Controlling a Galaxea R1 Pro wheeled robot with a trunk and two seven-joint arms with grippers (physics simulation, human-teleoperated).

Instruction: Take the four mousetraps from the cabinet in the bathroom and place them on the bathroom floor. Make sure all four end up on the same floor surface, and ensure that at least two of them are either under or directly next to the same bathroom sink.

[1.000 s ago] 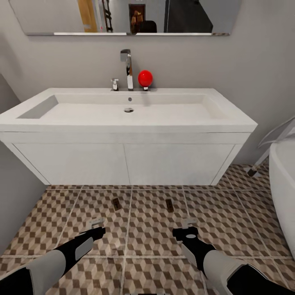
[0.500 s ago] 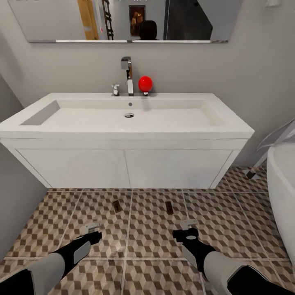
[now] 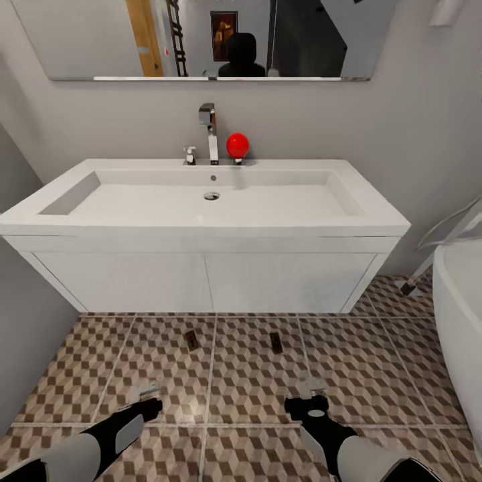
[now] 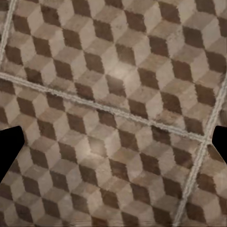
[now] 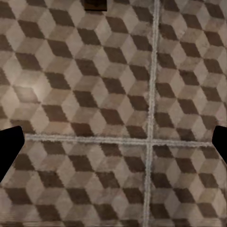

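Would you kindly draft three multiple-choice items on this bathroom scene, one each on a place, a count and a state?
1. Where do the visible mousetraps lie?
A. in the basin
B. on the tiled floor before the vanity
C. on the tub rim

2. How many mousetraps show on the floor in the head view?
A. two
B. three
C. four

3. How do both grippers stand?
A. shut on a mousetrap
B. open and empty
C. pressed against the vanity doors

Answers:
1. B: the left mousetrap and the right mousetrap rest on the bathroom floor before the bathroom sink.
2. A: just that pair is there.
3. B: left gripper and right gripper have fingertips wide apart over bare tile.
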